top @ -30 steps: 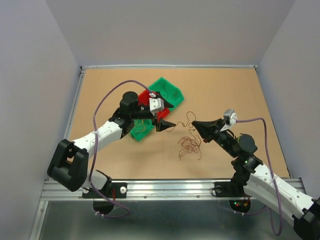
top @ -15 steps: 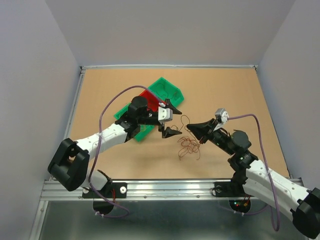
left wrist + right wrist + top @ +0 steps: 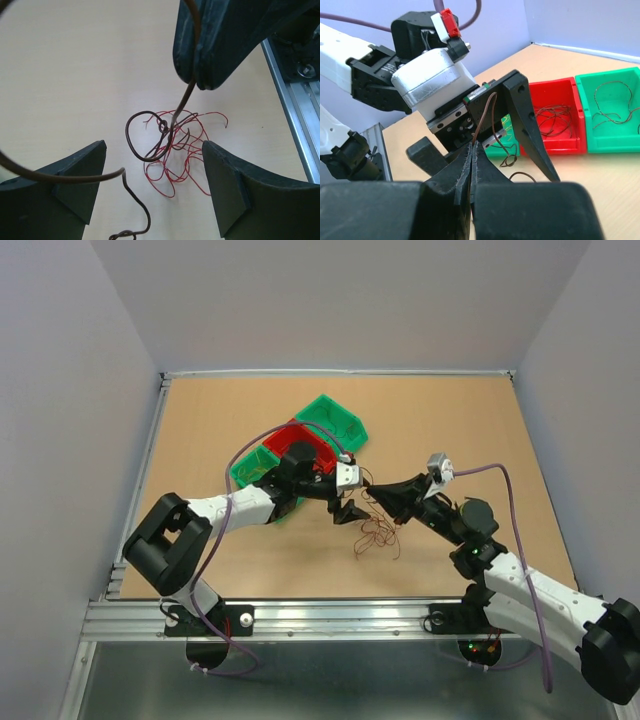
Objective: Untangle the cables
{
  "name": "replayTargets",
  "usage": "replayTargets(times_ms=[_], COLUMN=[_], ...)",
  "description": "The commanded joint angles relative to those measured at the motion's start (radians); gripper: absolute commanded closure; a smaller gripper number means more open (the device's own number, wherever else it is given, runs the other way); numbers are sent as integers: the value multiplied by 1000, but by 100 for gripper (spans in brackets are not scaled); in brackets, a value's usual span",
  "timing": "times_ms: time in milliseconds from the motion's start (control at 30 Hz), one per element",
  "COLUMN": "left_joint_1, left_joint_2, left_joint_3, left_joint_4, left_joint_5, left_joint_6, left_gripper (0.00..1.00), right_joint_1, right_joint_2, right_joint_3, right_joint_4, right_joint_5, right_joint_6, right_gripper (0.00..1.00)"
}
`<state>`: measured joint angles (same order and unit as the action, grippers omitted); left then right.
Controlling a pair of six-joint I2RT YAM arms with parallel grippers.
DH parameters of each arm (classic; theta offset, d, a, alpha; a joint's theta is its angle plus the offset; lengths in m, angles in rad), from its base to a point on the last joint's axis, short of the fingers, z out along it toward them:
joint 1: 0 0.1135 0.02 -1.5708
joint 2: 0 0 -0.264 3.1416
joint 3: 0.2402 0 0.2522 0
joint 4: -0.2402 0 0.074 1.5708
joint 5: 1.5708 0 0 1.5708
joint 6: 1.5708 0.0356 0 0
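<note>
A loose clump of thin red and dark brown cables (image 3: 378,532) lies on the table; in the left wrist view it lies (image 3: 175,150) below and between the fingers. My right gripper (image 3: 372,490) is shut on a dark brown wire (image 3: 482,120) and holds it lifted. The wire (image 3: 185,102) hangs from the fingertips down into the clump. My left gripper (image 3: 352,490) is open, its fingers (image 3: 240,190) wide apart on either side of the wire and above the clump. It faces the right gripper closely. Another curl of brown wire (image 3: 135,200) crosses between the left fingers.
Three bins stand in a row behind the left arm: a green bin (image 3: 335,420) with brown wires, a red bin (image 3: 300,445) with wires, and another green bin (image 3: 252,466). The red bin (image 3: 555,120) and far green bin (image 3: 610,110) show in the right wrist view. A metal rail (image 3: 340,615) runs along the near edge.
My left gripper has swung right from the bins to the right gripper and the held wire. My right gripper has moved a little left, still shut on the brown wire.
</note>
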<state>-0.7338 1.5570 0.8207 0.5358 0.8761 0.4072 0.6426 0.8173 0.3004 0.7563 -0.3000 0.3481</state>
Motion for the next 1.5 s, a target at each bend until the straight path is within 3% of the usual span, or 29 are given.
replayTargets(times_ms=[0,300,333,400,500,600,667,767,900,1000,1100,1133,1267,1333,1467], left_joint_1=[-18,-32,-32,-32,-32,-18,0,2,-1,-1,-1,1,25,65,203], left_joint_2=[3,46,49,44,14,-52,-89,-167,-224,-233,-238,-238,-238,-241,-262], left_joint_3=[37,51,52,57,55,69,80,110,233,346,481,517,681,719,674], left_joint_4=[111,132,128,118,98,53,43,29,26,-20,-108,-135,-273,-270,-188], left_joint_5=[44,32,31,21,14,40,75,86,122,116,77,58,-150,-273,-377], left_joint_6=[-27,-39,-35,-28,-19,-54,-108,-203,-366,-433,-441,-433,-395,-460,-539], left_gripper=[20,68,84,100,100,100,100,100,100,100,100,100,100,100,100], right_joint_1=[-1,-1,-1,-1,0,-1,-1,-1,0,-1,-1,-1,-1,0,-1], right_joint_2=[-3,-17,-21,-39,-69,-83,-46,17,92,185,264,305,345,329,183], right_joint_3=[51,43,39,29,-1,-14,32,68,75,106,137,157,180,177,141], right_joint_4=[123,138,141,141,141,88,-36,-103,-75,-57,-55,-57,-64,-78,-162], right_joint_5=[-21,-18,-13,8,61,98,79,-3,-50,-64,-60,-59,83,191,389], right_joint_6=[12,20,20,19,15,8,-47,-127,-169,-185,-201,-204,-153,-106,-22], right_gripper=[99,100,99,99,98,51,23,14,12,16,33,50,88,99,99])
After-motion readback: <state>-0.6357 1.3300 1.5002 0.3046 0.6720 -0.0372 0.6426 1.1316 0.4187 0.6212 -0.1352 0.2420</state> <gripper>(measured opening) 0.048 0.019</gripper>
